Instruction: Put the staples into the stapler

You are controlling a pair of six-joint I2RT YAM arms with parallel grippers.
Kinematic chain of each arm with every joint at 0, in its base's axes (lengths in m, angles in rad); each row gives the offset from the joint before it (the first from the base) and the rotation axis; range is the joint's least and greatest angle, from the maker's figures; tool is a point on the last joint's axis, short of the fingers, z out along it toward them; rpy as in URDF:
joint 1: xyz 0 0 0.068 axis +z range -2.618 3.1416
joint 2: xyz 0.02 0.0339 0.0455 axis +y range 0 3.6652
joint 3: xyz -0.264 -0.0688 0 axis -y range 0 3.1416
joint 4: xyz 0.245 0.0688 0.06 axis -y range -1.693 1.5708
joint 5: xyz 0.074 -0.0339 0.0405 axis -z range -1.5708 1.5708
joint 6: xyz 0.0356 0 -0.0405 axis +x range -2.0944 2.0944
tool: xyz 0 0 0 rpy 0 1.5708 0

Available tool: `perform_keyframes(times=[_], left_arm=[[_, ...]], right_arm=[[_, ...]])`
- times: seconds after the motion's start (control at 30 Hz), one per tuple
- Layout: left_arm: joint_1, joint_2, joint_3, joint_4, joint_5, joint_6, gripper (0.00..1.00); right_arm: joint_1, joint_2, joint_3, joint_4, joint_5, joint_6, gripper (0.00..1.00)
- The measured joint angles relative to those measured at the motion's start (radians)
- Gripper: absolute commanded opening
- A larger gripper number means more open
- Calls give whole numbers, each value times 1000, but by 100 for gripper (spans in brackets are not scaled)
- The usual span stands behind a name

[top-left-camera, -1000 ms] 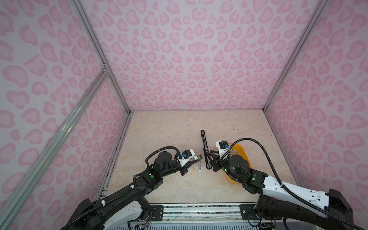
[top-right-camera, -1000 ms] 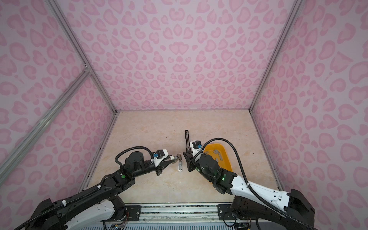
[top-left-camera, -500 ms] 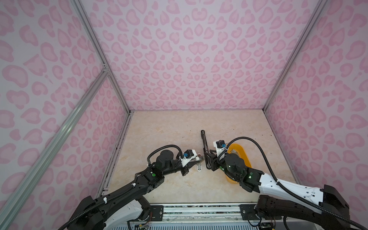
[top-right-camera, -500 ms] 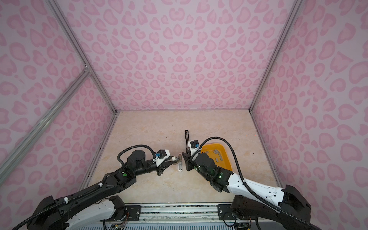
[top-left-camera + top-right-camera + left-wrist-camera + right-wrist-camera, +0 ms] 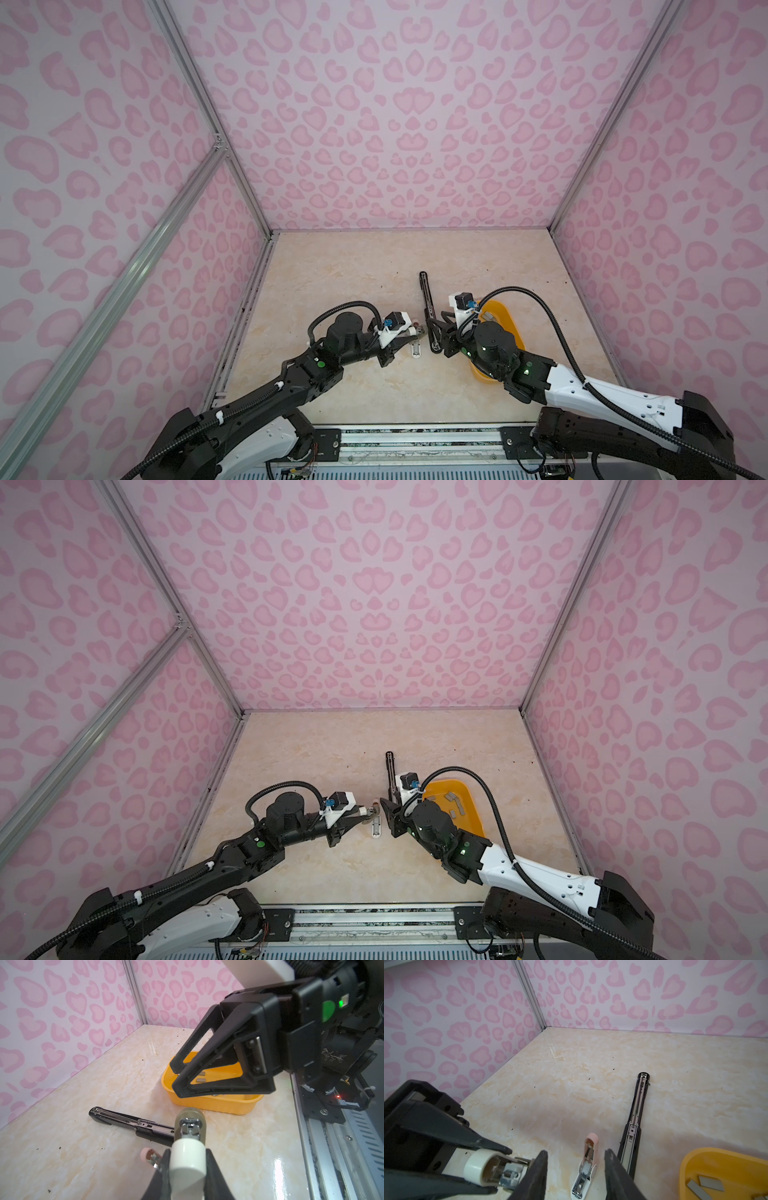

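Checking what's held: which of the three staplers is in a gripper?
The small white stapler, clamped in the left gripper; the pink stapler and long black stapler lie on the table.

Left arm (image 5: 291, 386) and right arm (image 5: 582, 390): black joint housings, white shell links, green indicator dots, black corrugated cables (image 5: 552, 316) looping above. Right gripper (image 5: 177, 1077) has black triangular open-frame fingers (image 5: 228, 1091); green sticker (image 5: 328, 1011) and lit green LED (image 5: 341, 1003) sit behind it, upper right of frame.

Right arm (image 5: 494, 351) hides much of the tray (image 5: 500, 311), toward 7 o'clock, in a top view; staples (image 5: 710, 1183) run off the right wrist view.
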Motion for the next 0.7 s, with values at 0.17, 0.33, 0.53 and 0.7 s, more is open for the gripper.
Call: perform_keyframes(times=[0.17,0.33,0.53,0.7], left_arm=[[0,3,3,-7,0,0,3],[0,5,4,-17,0,0,3],[0,-11,2,-25,-9,0,3],[0,-69,-21,-37,-34,-1,3]], right_arm=[[3,35,15,2,-22,-4,50],[5,84,47,-3,-29,-4,50],[5,143,70,-21,-16,8,48],[6,185,75,-20,-10,26,48]])
